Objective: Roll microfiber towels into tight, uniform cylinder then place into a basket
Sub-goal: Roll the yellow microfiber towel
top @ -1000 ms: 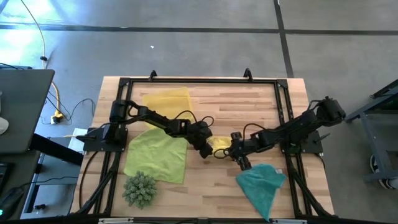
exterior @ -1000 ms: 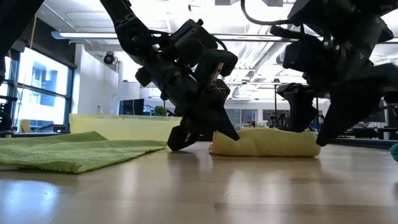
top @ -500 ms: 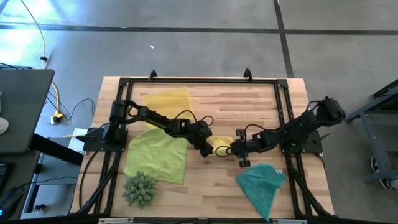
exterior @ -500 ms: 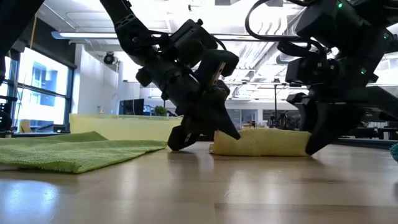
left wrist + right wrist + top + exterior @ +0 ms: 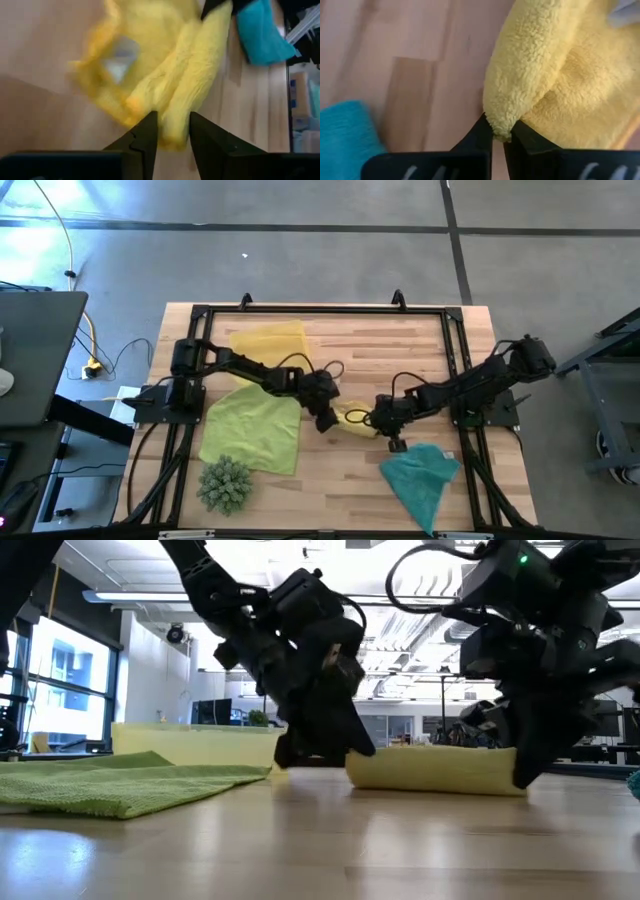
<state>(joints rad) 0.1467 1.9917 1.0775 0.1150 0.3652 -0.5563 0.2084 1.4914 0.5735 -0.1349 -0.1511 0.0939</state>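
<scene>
A bright yellow towel (image 5: 355,420), loosely rolled, lies on its side on the wooden table's middle (image 5: 435,768). My right gripper (image 5: 383,418) is shut on its right end. At the roll's left end my left gripper (image 5: 172,134) stands open, one finger on either side of that end. A lime green towel (image 5: 252,430) lies flat at the left. A teal towel (image 5: 420,475) lies bunched near the front right. The yellow basket (image 5: 268,340) stands at the far left. My right gripper pinches the tip of the roll's right end (image 5: 496,127) between its two fingers, on a rounded fold of the cloth. It comes from the table's right, slanting down. The roll lies on the table. My left gripper: I cannot tell whether its fingers (image 5: 146,135) touch the roll's left end (image 5: 167,117) between them.
A spiky green ball (image 5: 225,485) sits at the front left, beside the lime towel. A black frame (image 5: 320,310) runs around the table's edges. Bare wood lies between the roll and the table's near edge.
My right gripper has moved in on the yellow roll's right end and shut on it. My left gripper has opened at the roll's left end and risen a little. The roll has shifted slightly toward the right.
</scene>
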